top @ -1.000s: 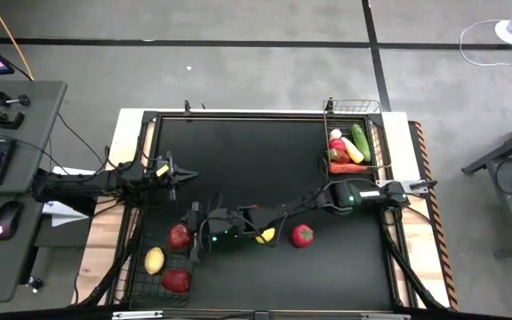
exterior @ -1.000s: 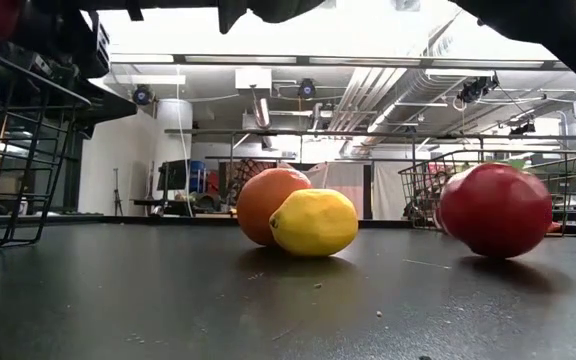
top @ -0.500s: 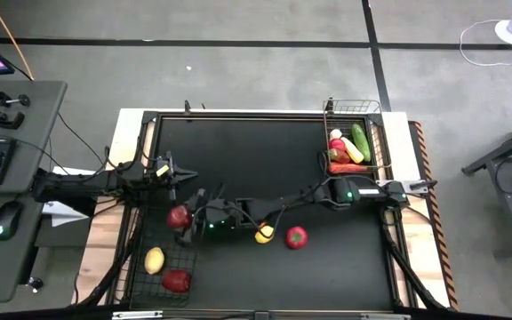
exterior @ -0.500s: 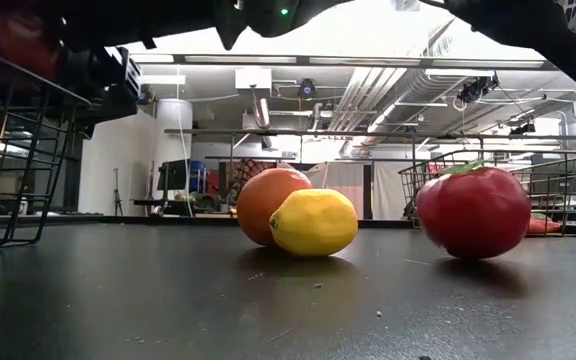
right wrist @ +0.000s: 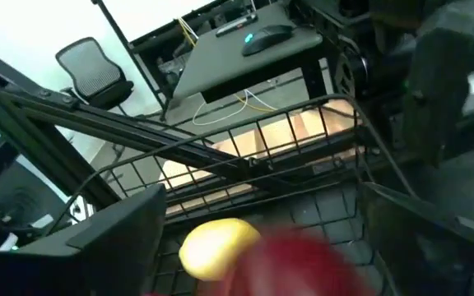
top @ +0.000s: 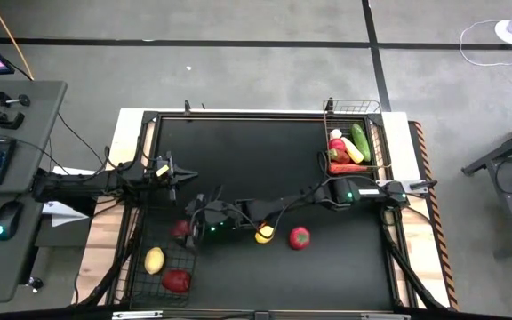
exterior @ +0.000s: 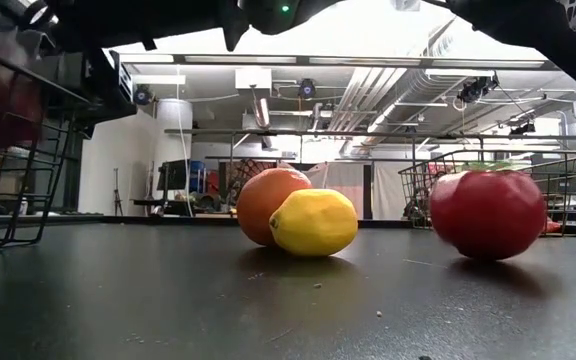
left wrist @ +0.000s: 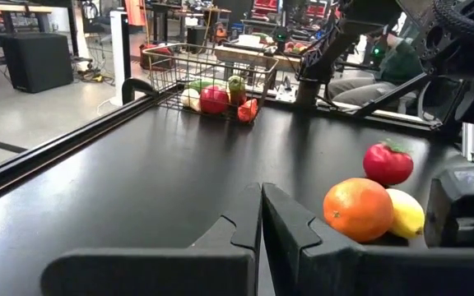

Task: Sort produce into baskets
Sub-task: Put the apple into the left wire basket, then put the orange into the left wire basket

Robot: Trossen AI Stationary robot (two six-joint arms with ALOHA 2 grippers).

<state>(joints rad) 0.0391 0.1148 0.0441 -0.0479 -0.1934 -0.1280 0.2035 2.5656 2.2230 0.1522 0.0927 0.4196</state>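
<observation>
Keeping the right gripper (top: 188,231) out over the far edge of the dark basket (right wrist: 245,160), at the table's front-left corner, with the right arm stretching across from the other side. Holding its fingers (right wrist: 113,238) spread wide. Showing a red fruit (right wrist: 290,263) in the gap between them, blurred and narrower than the gap, not visibly touching either finger. Looking at a slant past that fruit onto a yellow lemon (right wrist: 216,245) lying inside the same basket, with another red fruit (top: 176,281) lying nearer the basket's front corner.

Leaving three pieces loose on the black table (top: 256,160), just beyond the gripper toward the right: a second lemon (exterior: 313,222) touching an orange (exterior: 268,200) behind it, and a red tomato (exterior: 486,212) standing apart to their right.

Parking the left gripper (left wrist: 261,218) near the table's left edge, behind the dark basket, fingers pressed together and pinching nothing.

Keeping the lighter wire basket (top: 354,105) at the far right corner, well apart, carrying a green cucumber (top: 360,140), pale corn (top: 352,151), an orange carrot (top: 347,167) and a red piece (top: 338,144).
</observation>
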